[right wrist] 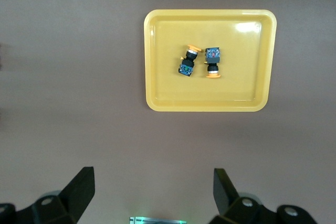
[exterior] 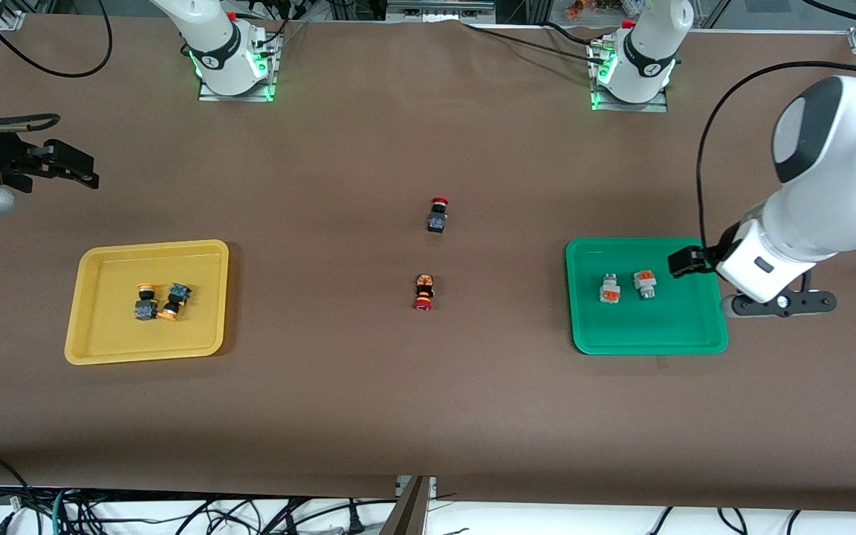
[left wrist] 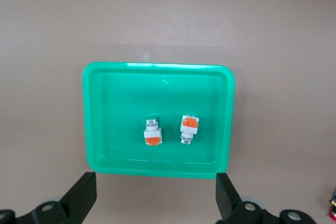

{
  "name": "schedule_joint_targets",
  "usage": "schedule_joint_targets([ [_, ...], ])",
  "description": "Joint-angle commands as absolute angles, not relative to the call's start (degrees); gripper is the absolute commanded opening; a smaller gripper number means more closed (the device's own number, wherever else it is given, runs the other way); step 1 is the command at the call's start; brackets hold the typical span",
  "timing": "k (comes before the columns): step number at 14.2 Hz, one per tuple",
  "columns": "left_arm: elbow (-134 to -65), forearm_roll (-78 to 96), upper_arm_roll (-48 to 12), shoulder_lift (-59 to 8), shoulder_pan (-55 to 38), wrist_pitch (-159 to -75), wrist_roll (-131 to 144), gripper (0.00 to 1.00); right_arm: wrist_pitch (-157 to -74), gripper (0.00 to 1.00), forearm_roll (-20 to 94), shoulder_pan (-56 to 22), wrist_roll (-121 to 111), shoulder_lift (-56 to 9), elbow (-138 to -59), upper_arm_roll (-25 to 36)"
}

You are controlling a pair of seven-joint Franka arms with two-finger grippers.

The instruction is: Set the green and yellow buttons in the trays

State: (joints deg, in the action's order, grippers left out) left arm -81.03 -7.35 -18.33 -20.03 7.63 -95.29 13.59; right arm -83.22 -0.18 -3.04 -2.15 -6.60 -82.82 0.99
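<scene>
The yellow tray (exterior: 101,327) holds two orange-yellow mushroom-cap buttons (exterior: 146,299) (exterior: 174,300) lying close together; the tray (right wrist: 247,77) and both buttons (right wrist: 188,60) (right wrist: 212,61) also show in the right wrist view. The green tray (exterior: 666,327) holds two white-grey buttons with orange blocks (exterior: 610,288) (exterior: 645,283); the left wrist view shows the tray (left wrist: 115,108) and the buttons (left wrist: 153,132) (left wrist: 189,128). My left gripper (exterior: 686,262) (left wrist: 156,198) is open and empty, up over the green tray's edge at the left arm's end. My right gripper (exterior: 82,171) (right wrist: 154,192) is open and empty, raised over bare table away from the yellow tray.
Two red-capped black switches lie mid-table between the trays, one (exterior: 438,215) farther from the front camera and one (exterior: 423,291) nearer. The arms' bases (exterior: 231,67) (exterior: 632,70) stand at the table's back edge. Cables hang below the front edge.
</scene>
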Motion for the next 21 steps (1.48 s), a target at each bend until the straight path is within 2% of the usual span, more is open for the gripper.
schedule_joint_targets([
  [1,-83.1,-4.6,-16.2,-14.7,7.8,-92.8,10.2,1.00,-82.9,1.00,-1.0,-2.9,-2.6,-7.3,-81.3,0.6],
  [4,-88.3,2.7,-3.7,-8.1,2.7,-91.1,3.3,1.00,-82.9,1.00,-1.0,-2.9,-2.6,-7.3,-81.3,0.6],
  [6,-92.1,4.7,0.4,-5.0,-0.4,-92.1,2.4,1.00,-82.9,1.00,-1.1,-2.9,-2.6,-7.3,-81.3,0.6],
  [21,-90.7,3.1,-0.5,-4.0,0.3,-87.3,3.5,1.00,-82.9,1.00,-1.0,-2.6,-2.7,-7.3,-81.3,0.8],
])
